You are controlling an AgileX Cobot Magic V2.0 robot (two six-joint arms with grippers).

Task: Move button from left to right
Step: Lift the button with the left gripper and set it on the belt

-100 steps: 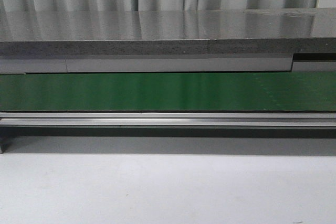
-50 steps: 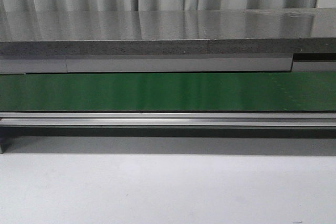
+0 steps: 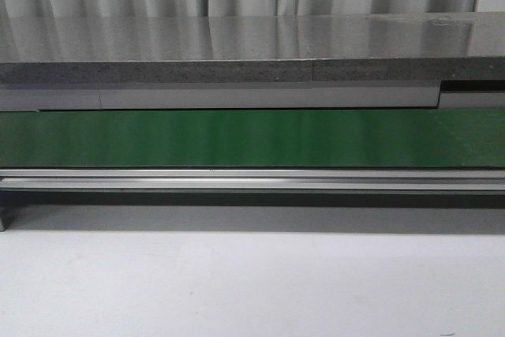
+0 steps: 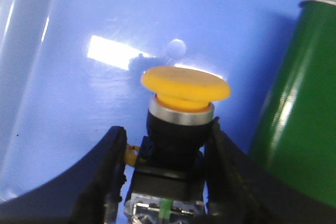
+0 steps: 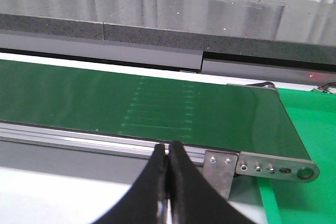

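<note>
The left gripper (image 4: 167, 169) has its fingers clamped on the black body of the button (image 4: 181, 106) over a blue surface (image 4: 79, 103), beside the green conveyor belt (image 3: 252, 138). The right gripper (image 5: 168, 182) is pinched together, empty. Transfer rightward remains.

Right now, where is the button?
The button shows only in the left wrist view, upright between the left gripper's fingers over a blue surface, beside the green belt's end.
</note>
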